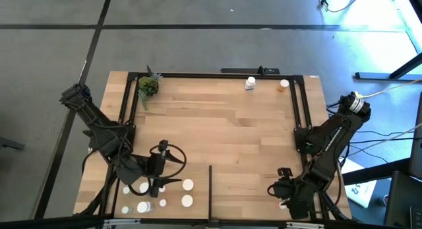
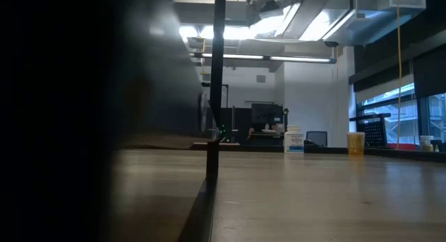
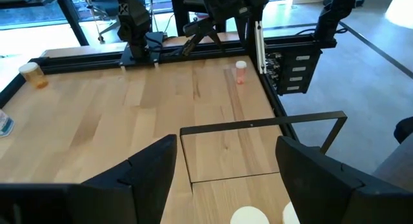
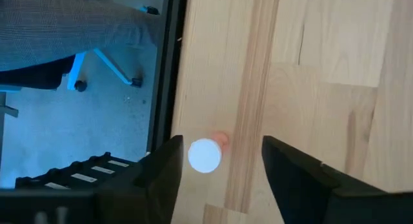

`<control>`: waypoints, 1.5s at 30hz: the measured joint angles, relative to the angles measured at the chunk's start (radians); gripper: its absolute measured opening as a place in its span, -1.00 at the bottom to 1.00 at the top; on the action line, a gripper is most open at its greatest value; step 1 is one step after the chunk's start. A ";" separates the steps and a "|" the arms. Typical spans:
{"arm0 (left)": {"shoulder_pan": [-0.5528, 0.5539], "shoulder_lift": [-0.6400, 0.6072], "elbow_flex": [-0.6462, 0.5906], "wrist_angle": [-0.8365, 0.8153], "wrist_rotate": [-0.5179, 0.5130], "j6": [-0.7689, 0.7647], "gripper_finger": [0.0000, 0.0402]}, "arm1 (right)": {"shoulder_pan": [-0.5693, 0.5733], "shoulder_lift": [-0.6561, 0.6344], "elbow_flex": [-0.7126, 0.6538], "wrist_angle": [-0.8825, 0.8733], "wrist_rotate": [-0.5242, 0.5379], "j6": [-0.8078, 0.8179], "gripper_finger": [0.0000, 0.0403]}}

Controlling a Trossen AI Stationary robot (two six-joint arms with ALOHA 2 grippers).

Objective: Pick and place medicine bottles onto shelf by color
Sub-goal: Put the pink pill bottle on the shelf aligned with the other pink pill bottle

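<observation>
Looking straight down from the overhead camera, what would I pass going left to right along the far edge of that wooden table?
Small potted plant → white medicine bottle → orange medicine bottle.

The high view looks straight down on the whole table [image 1: 224,133]. The low view sits at board level, facing the far edge. The left wrist view looks across the boards rightward from close above. The right wrist view looks steeply down. The orange bottle [image 1: 283,86] shows in high, low [image 2: 355,143] and left wrist [image 3: 32,74].
</observation>
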 joint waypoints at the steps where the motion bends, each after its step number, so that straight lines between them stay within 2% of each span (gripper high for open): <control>1: 0.000 0.000 0.000 0.000 0.000 0.000 0.28 | 0.000 0.000 0.000 0.000 0.000 -0.004 0.10; 6: 0.000 0.000 0.000 0.000 0.000 0.001 0.28 | 0.026 0.027 0.000 0.007 -0.007 -0.002 0.20; 14: 0.000 0.000 0.000 -0.001 0.000 0.003 0.28 | 0.073 0.119 0.000 0.039 -0.046 -0.102 0.13; 45: 0.000 0.000 0.000 0.000 -0.001 0.001 0.28 | 0.072 0.267 0.001 0.085 -0.043 -0.100 0.10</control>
